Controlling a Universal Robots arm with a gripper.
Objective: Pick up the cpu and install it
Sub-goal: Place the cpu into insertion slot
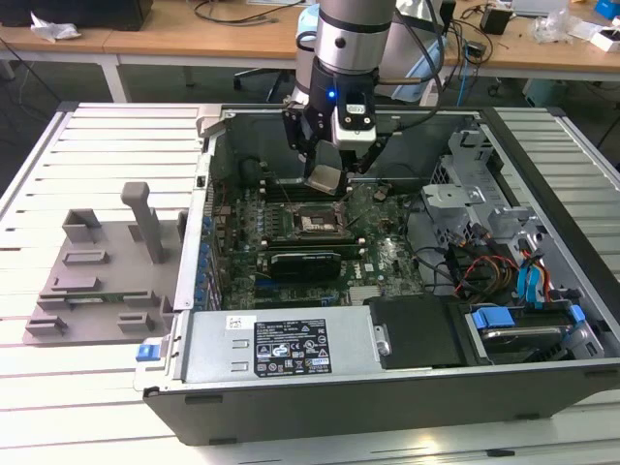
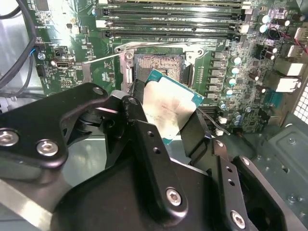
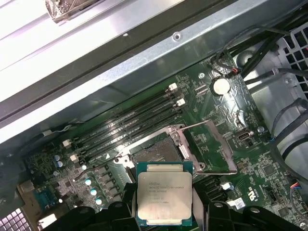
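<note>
The cpu (image 1: 324, 179) is a flat square chip with a silvery top and a green rim. My gripper (image 1: 328, 170) is shut on it by two opposite edges and holds it tilted above the motherboard inside the open computer case (image 1: 291, 387). In both wrist views the cpu (image 2: 169, 107) (image 3: 164, 196) overlaps the near edge of the open socket (image 2: 159, 65) (image 3: 155, 153). The black fingers (image 2: 194, 131) clamp its sides. The socket (image 1: 316, 224) lies below and slightly toward the exterior view's left of the chip.
The socket's metal retention frame (image 3: 214, 144) stands swung open beside it. Memory slots (image 3: 130, 120) run along one side. Cables and a drive cage (image 1: 484, 223) fill the case's right part. A grey plastic tray (image 1: 97, 281) lies on the slatted table, left of the case.
</note>
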